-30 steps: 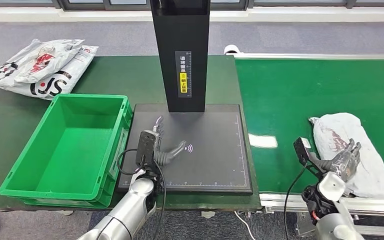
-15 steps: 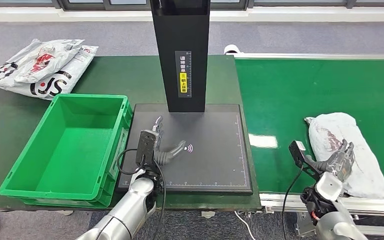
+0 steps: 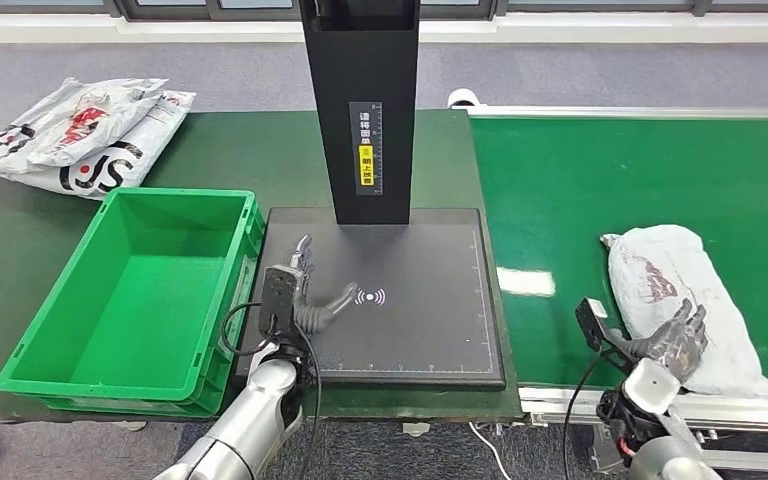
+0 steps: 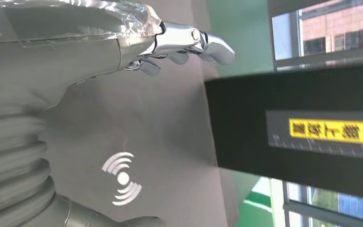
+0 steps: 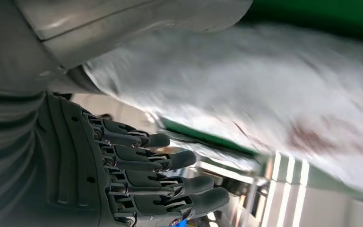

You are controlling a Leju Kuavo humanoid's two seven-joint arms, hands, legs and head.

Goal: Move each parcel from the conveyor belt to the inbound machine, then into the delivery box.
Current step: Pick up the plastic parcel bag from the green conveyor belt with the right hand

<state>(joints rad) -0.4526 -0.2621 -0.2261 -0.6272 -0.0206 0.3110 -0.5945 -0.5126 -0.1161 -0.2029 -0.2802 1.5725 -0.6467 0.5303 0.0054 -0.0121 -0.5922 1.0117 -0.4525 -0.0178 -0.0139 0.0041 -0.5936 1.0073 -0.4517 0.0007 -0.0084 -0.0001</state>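
On the conveyor belt (image 3: 640,170), near its front edge, lies the white parcel (image 3: 675,300); the right hand (image 3: 675,343) sits at its near end with fingers spread and nothing gripped, placed, I judge, for a pickup not yet made. The left hand (image 3: 312,300) waits with fingers apart and empty above the inbound machine (image 3: 430,330), beside the green delivery box (image 3: 50,335), apparently ready to receive. Against one second ago, parcel and right hand have shifted leftward; the left hand has edged toward the box.
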